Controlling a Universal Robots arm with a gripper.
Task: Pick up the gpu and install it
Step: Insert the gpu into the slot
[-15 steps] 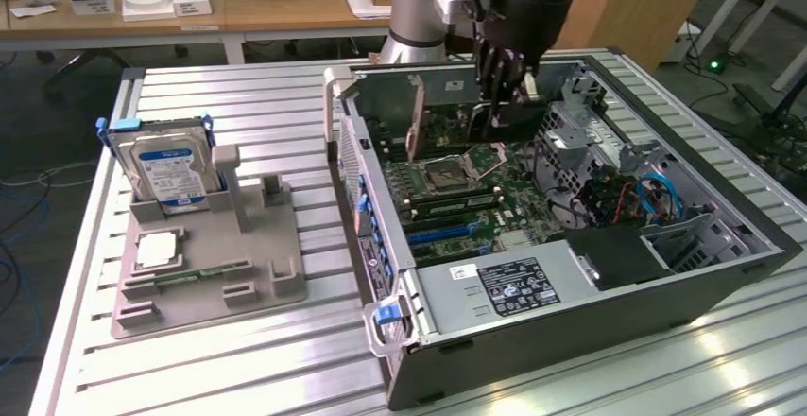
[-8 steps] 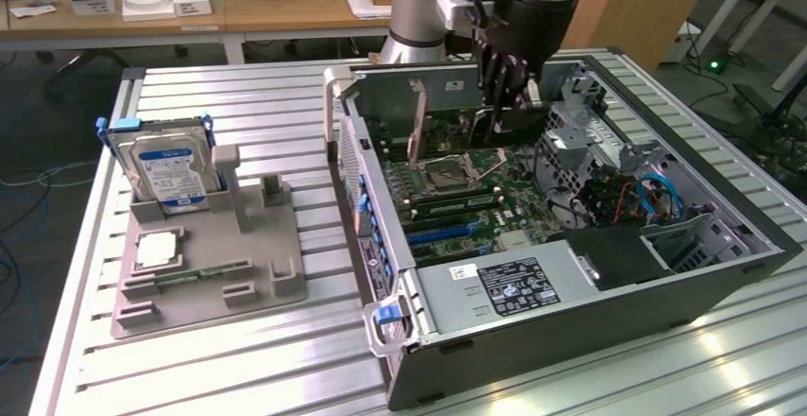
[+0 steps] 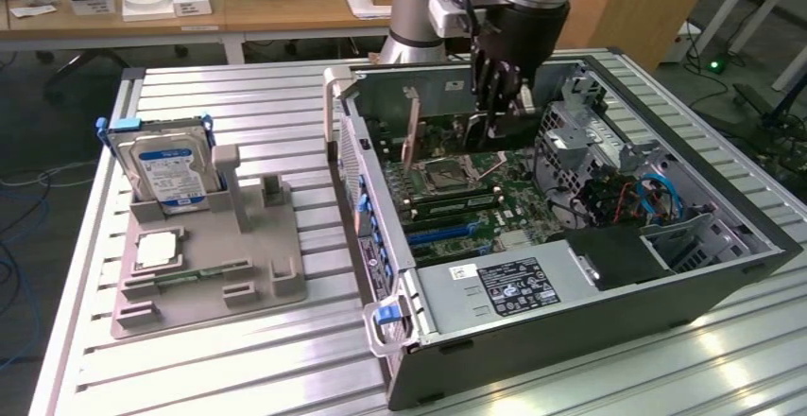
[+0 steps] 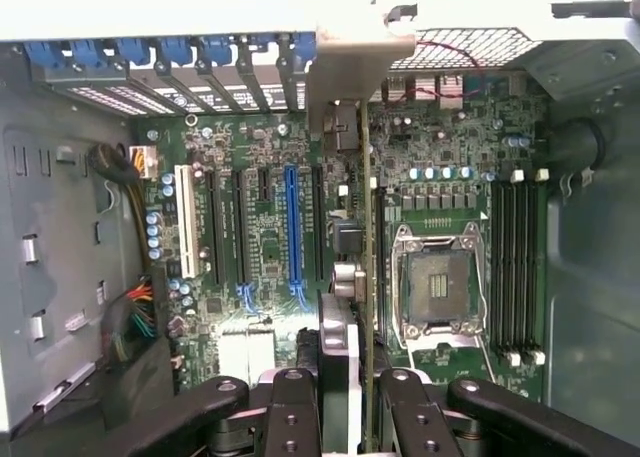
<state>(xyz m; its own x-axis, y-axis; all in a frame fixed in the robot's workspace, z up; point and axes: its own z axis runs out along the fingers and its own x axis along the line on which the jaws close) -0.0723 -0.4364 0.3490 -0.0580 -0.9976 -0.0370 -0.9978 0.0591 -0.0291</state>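
gpu (image 4: 366,227) hangs edge-on inside the open computer case (image 3: 568,340), pinched between the fingers of the gripper (image 4: 345,417) above the motherboard (image 4: 265,237), its silver bracket (image 4: 345,72) toward the rear slot openings. Seating it well likely means keeping the card upright, lining its edge with a slot beside the CPU socket (image 4: 437,287), and pressing straight down, evenly.

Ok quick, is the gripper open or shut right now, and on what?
The gripper is shut on the gpu, held edge-on over the motherboard.
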